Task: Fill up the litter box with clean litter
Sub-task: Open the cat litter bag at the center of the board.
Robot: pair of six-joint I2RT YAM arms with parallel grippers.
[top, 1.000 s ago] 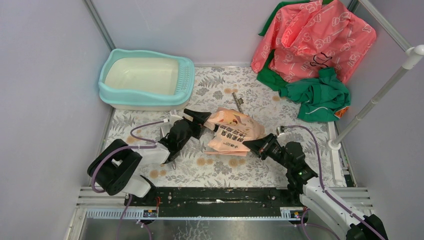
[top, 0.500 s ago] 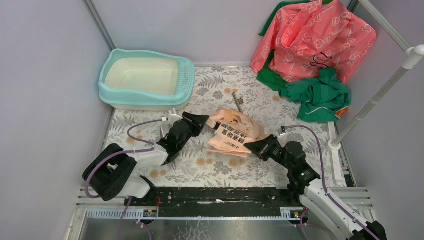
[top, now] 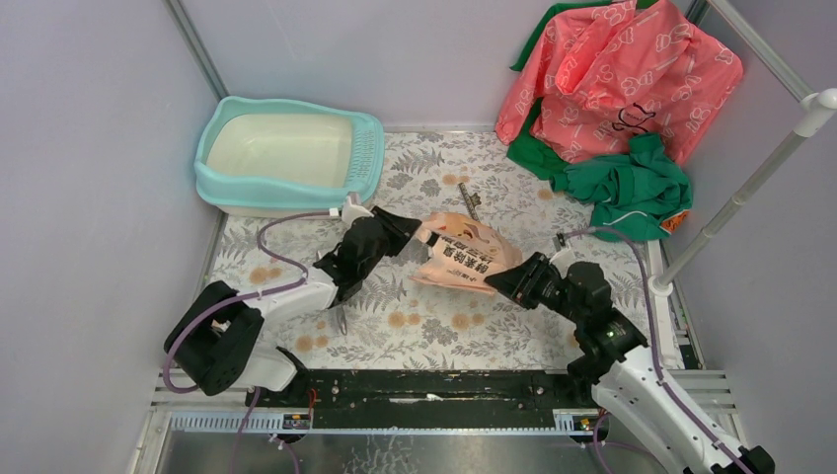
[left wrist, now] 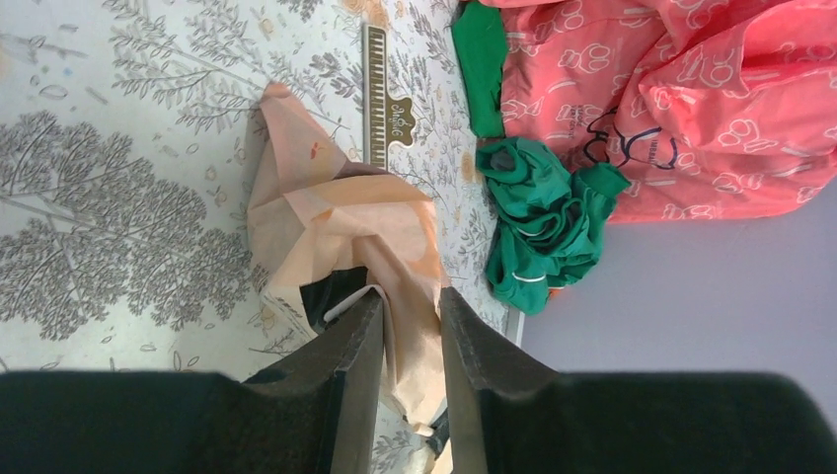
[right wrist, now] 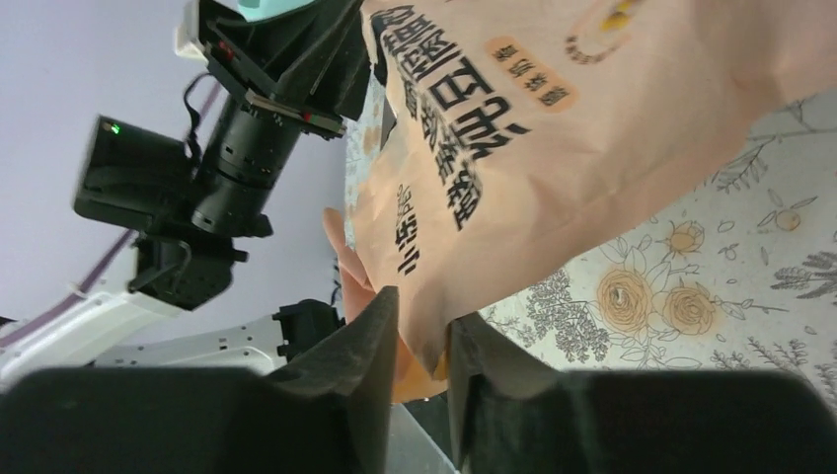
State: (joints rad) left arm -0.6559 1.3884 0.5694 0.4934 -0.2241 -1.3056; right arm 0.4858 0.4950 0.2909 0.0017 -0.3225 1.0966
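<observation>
Right arm: reaches from the near right corner of the table toward the middle, its dark wrist angled left.
Right gripper [top: 495,282]: sits at the bag's near right corner. In the right wrist view a corner of the bag lies between the two black fingers [right wrist: 363,348], which stand only slightly apart. Whether they clamp it cannot be told.
Left arm: stretches from the near left corner diagonally toward the centre, with a purple cable looping along it.
Left gripper [top: 413,230]: is at the bag's left end. In the left wrist view its fingers [left wrist: 347,373] are drawn close together and pinch a fold of the bag's peach paper between them.
Bag [top: 464,259]: a crumpled pink-orange printed bag with dark lettering, lying mid-table between the two grippers and touched by both.
Table [top: 434,328]: covered in a pale sheet printed with grey leaves and orange flowers.
Strip [top: 470,202]: a thin dark toothed strip lies flat on the table just beyond the bag, apart from it.
Litter box [top: 366,154]: stands in the far left corner against the wall, well apart from the bag. Its turquoise tray surrounds a cream inner pan, with the slotted rim at its right end.
Clothes: a pink patterned garment [top: 617,74] is heaped in the far right corner, with a crumpled green garment [top: 632,193] touching its near side.
Pole [top: 750,188]: a white pole slants along the right edge.
</observation>
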